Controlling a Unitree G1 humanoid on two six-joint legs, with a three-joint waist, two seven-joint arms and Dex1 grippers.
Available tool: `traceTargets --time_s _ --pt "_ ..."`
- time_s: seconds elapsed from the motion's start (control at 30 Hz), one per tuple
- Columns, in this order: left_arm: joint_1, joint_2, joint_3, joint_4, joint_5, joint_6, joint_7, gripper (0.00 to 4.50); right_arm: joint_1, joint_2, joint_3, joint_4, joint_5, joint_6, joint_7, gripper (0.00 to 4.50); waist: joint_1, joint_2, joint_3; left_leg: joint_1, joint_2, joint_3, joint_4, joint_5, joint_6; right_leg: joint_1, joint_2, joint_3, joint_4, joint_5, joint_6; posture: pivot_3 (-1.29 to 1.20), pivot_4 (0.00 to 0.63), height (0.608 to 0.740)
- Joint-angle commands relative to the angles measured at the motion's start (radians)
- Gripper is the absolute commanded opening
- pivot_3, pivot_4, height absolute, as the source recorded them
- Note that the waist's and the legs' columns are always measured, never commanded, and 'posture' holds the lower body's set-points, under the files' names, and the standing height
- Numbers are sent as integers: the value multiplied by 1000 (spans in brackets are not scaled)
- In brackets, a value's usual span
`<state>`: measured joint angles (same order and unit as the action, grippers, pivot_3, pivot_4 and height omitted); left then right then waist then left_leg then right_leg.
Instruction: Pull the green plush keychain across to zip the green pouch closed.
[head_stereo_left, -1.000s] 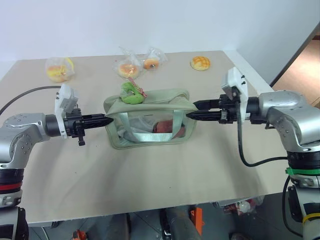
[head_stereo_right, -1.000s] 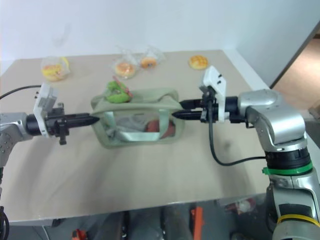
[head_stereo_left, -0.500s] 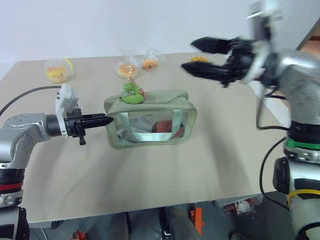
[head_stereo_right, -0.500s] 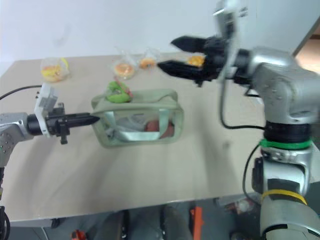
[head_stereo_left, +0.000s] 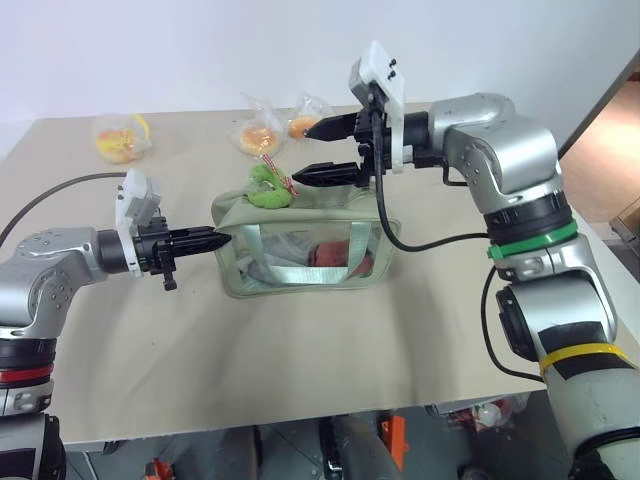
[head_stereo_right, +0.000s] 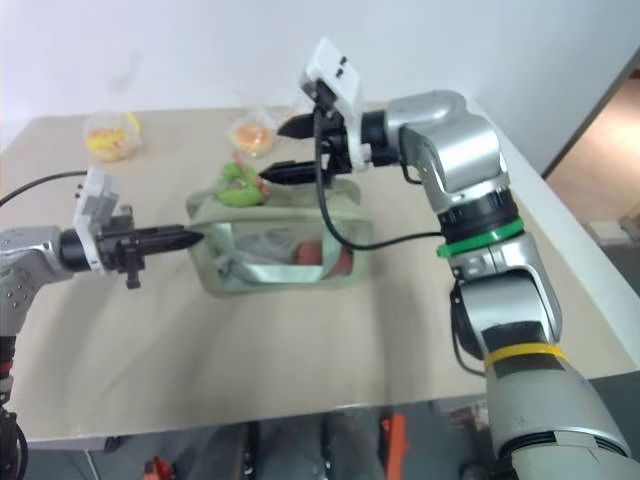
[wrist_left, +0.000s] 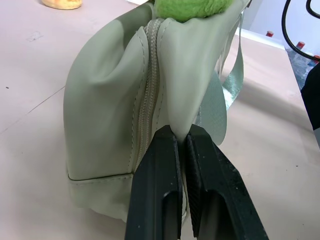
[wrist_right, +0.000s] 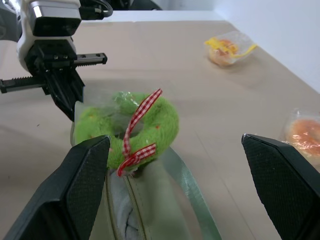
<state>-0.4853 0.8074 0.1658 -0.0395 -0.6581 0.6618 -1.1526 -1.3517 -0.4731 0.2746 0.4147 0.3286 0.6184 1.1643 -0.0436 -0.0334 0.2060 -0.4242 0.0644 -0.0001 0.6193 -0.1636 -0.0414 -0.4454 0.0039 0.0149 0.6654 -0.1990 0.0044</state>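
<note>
Left hand (head_stereo_left: 212, 239): clenched on end fabric of green pouch (head_stereo_left: 300, 255), at pouch's left end. Pouch rests mid-worktop (head_stereo_left: 300, 350), red item visible through clear front. Green plush keychain (head_stereo_left: 264, 187): on pouch top, near left end. Right hand (head_stereo_left: 313, 151): released, fingers spread wide, hovering above pouch beside keychain, not touching. Beyond pouch: bagged buns (head_stereo_left: 262, 136) along far worktop edge.
</note>
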Motion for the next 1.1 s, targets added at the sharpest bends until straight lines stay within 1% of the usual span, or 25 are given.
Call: traceTargets --time_s 0.03,0.3,0.47,0.5,0.63,0.67,0.8,0.9,0.93,1.1 --pt "25 -2 13 -44 -9 1 16 0 -41 40 13 43 -42 -69 39 4378 0 0 0 0 0 0 0 0 0 0 0 0 0 0 0 0 150 740" --pt "62 -3 29 -84 -31 10 51 0 -84 131 3 214 -111 -142 50 4378 -1 0 0 0 0 0 0 0 0 0 -1 0 0 0 0 0 150 740" --pt "76 1 38 -100 -40 15 68 0 -88 150 -6 258 -130 -165 66 4378 -1 0 0 0 0 0 0 0 0 0 0 0 0 0 0 0 150 740" --pt "79 2 41 -103 -42 16 69 0 -87 151 -8 261 -131 -168 71 4137 -1 0 0 0 0 0 0 0 0 0 0 0 0 0 0 0 150 740" --pt "83 4 41 -101 -44 11 76 0 -80 148 -13 257 -130 -173 95 2924 -1 0 0 0 0 0 0 0 0 0 0 0 0 0 0 0 150 740" --pt "83 5 41 -100 -46 10 77 0 -79 147 -12 258 -134 -175 97 2492 -1 0 0 0 0 0 0 0 0 0 0 0 0 0 0 0 150 740" --pt "77 3 36 -97 -47 10 81 0 -78 148 -15 266 -144 -181 93 1201 -1 0 0 0 0 0 0 0 0 0 0 0 0 0 0 0 150 740" --pt "73 0 33 -91 -45 8 82 0 -79 149 -13 279 -156 -185 83 118 -1 0 0 0 0 0 0 0 0 0 0 0 0 0 0 0 150 740" --pt "71 -2 31 -87 -43 6 82 0 -84 149 -13 297 -164 -189 72 52 -1 0 0 0 0 0 0 0 0 0 0 0 0 0 0 0 150 740" --pt "66 -8 27 -72 -39 -2 82 0 -113 146 -22 364 -192 -210 41 52 -1 0 0 0 0 0 0 0 0 0 0 0 0 0 0 0 150 740"
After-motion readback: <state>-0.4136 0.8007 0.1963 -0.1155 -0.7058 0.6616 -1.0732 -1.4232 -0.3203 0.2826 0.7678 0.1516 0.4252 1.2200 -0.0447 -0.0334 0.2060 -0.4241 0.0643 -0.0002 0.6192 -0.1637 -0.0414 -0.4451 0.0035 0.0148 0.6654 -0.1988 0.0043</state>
